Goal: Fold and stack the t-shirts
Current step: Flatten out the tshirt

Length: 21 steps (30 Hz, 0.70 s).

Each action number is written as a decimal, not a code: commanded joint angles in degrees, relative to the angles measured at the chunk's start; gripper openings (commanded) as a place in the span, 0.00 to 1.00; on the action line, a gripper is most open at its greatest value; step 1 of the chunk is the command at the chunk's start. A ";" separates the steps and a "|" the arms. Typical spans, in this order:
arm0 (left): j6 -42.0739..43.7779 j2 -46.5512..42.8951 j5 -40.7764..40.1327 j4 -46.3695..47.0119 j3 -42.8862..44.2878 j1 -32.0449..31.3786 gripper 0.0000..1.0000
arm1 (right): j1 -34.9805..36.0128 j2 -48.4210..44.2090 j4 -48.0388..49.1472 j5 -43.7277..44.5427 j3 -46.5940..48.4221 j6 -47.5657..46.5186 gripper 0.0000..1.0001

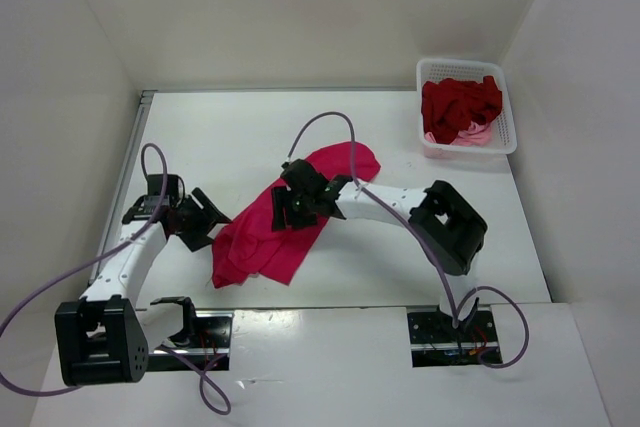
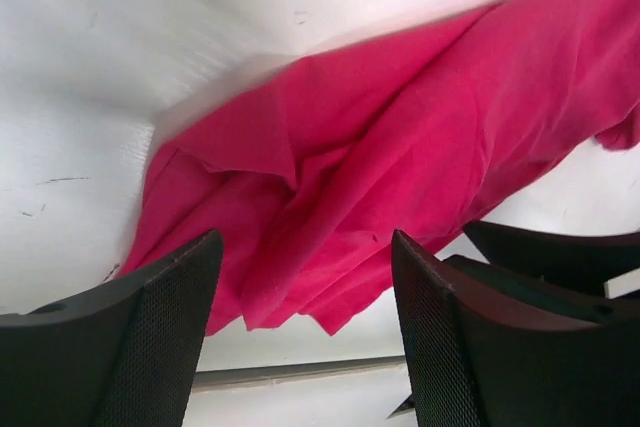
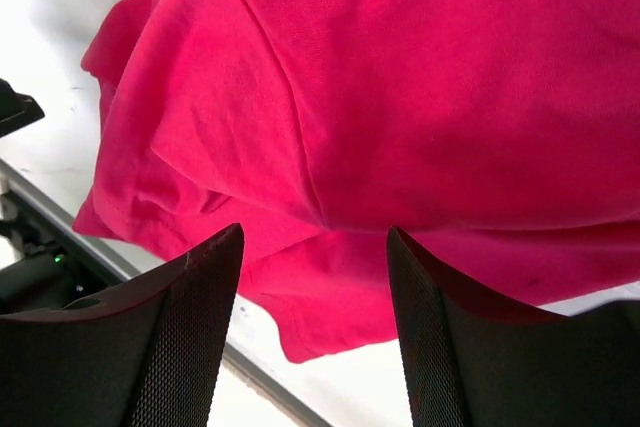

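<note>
The magenta-red t-shirt (image 1: 265, 237) is soft matt cloth, a fine knit with no sheen, creased into loose folds, with a stitched seam showing. The dark crimson t-shirt (image 1: 460, 102) and the light pink t-shirt (image 1: 478, 135) are the same dull, crumpled cloth. The basket (image 1: 507, 112) is white plastic with open mesh walls, smooth and faintly glossy. The table (image 1: 230, 137) is white and matt, marked by a few thin dark scuffs. The left gripper (image 2: 307, 239) has matt black fingers (image 2: 150, 347) with a fine mesh-like grain on their inner faces; the right gripper (image 3: 315, 232) has fingers (image 3: 170, 347) of the same finish. The purple cable (image 1: 335, 114) looks smooth and slightly shiny.
</note>
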 commanded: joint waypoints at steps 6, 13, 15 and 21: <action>-4.98 2.86 -1.02 5.90 -5.31 0.13 0.74 | 1.08 6.05 -0.58 5.29 7.49 -1.81 0.61; -2.79 10.33 -3.58 10.29 -4.26 -0.93 0.57 | 1.08 4.92 -2.50 7.92 10.04 -1.81 0.06; -2.26 12.79 -3.58 11.26 -3.73 -2.06 0.39 | 1.08 2.81 -3.13 9.67 10.04 -1.81 0.00; -1.21 14.56 -3.05 11.88 1.01 -3.83 0.06 | -2.43 -12.20 -6.73 11.62 6.10 -1.81 0.00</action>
